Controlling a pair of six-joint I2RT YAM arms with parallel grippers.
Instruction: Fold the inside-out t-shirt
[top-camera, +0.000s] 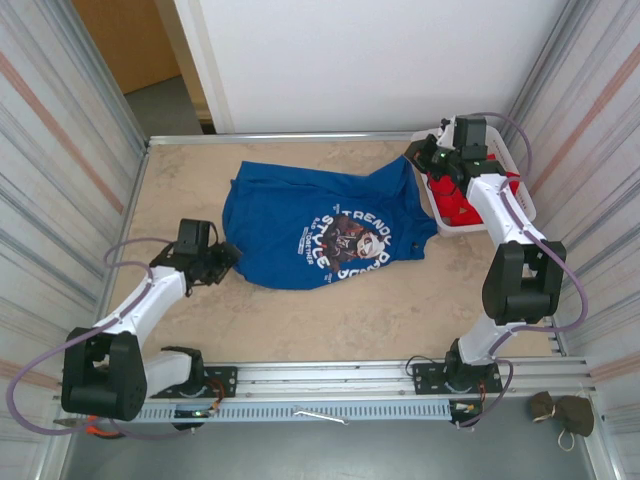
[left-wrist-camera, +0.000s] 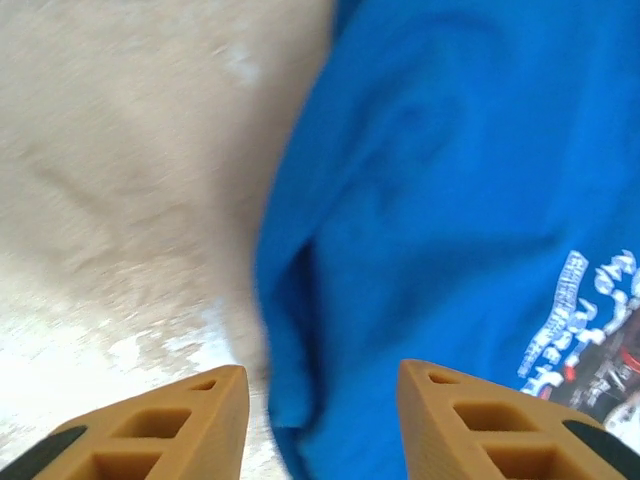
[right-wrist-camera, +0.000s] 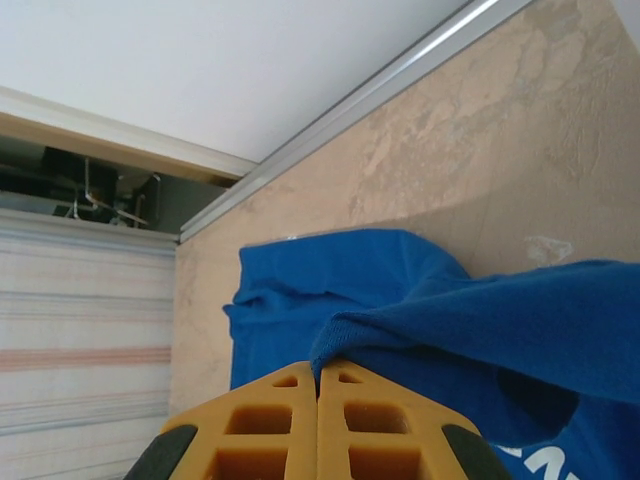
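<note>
The inside-out t-shirt (top-camera: 290, 215), royal blue, lies spread over the middle of the table with its white and light-blue print (top-camera: 348, 243) facing up. At its left edge my left gripper (top-camera: 228, 258) is low over the table and open. In the left wrist view the left gripper (left-wrist-camera: 322, 400) straddles a fold at the t-shirt's (left-wrist-camera: 450, 200) edge. My right gripper (top-camera: 420, 158) is at the shirt's far right corner. In the right wrist view the right gripper (right-wrist-camera: 318, 375) is shut on a ribbed hem of the t-shirt (right-wrist-camera: 330, 280), which hangs lifted from it.
A white basket (top-camera: 527, 207) holding a red garment (top-camera: 455, 203) stands at the far right, just behind the right arm. Striped fabric curtains close in both sides. A metal rail (top-camera: 350, 375) runs along the near edge. Bare beige tabletop (top-camera: 400, 310) lies in front of the shirt.
</note>
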